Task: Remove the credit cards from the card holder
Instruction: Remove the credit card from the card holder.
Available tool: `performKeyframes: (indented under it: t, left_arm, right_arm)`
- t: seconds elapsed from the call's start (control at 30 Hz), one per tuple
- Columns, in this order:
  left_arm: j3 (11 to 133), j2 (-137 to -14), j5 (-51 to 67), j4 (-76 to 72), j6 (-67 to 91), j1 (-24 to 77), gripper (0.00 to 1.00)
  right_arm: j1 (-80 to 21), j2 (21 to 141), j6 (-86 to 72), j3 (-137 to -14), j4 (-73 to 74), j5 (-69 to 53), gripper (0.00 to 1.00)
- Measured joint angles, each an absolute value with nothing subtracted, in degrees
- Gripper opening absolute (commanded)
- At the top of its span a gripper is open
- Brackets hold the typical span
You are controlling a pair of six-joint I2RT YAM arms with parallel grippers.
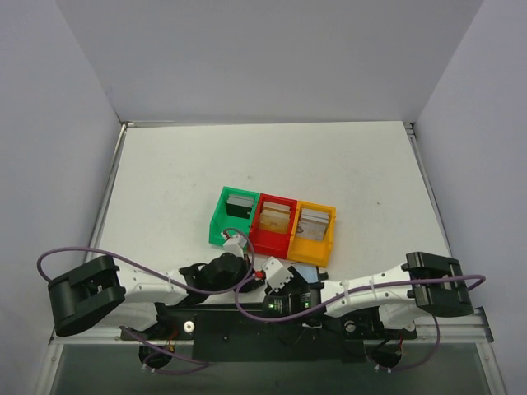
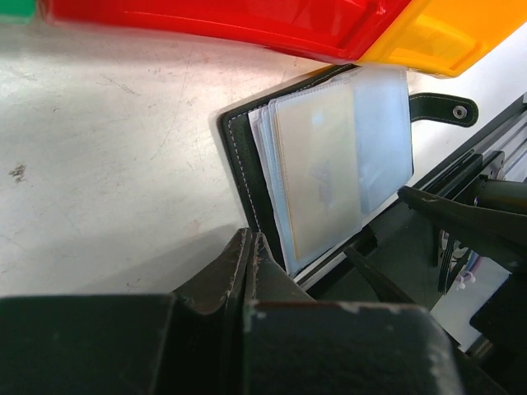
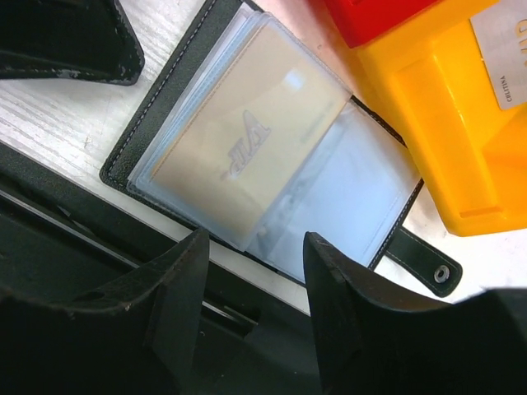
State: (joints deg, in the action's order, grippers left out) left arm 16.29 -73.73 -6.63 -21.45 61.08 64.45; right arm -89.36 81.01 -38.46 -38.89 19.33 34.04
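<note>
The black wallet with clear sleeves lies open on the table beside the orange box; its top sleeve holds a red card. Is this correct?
The card is tan, not red, as the right wrist view shows. The black wallet with clear plastic sleeves lies open on the white table beside the orange plastic box.

From above, the card holder (image 1: pixel 308 271) is nearly all buried under the two wrists at the tabletop's near edge; only a pale blue sliver peeks out. Up close, the tan card (image 3: pixel 247 148) sits behind a cloudy sleeve, its print too faint to read. The right gripper (image 3: pixel 257 247) covers the card holder's near edge, the left gripper (image 2: pixel 247 243) one corner. The red box (image 2: pixel 222 20) is a blur cut off at the top; the orange box (image 3: pixel 445 123) runs off the right side, and the pale card (image 3: pixel 504 49) in it has its lettering clipped.
</note>
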Motion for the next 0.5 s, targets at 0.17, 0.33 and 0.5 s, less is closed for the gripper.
performKeyframes:
  t: [0.17, 0.33, 0.5]
  left_arm:
    - [15.09, -70.52, -7.09, -20.01, 61.54, 64.45, 0.07]
    - [13.82, -67.96, -7.49, -19.11, 62.41, 64.45, 0.07]
    - [12.27, -66.37, -7.70, -18.44, 62.87, 64.40, 0.07]
  right_arm:
    - [-89.41, 85.23, -37.28, -39.66, 18.83, 33.52, 0.39]
    - [-89.32, 87.90, -36.73, -41.56, 18.59, 33.65, 0.31]
    - [-89.30, 88.62, -36.80, -41.80, 18.02, 33.43, 0.16]
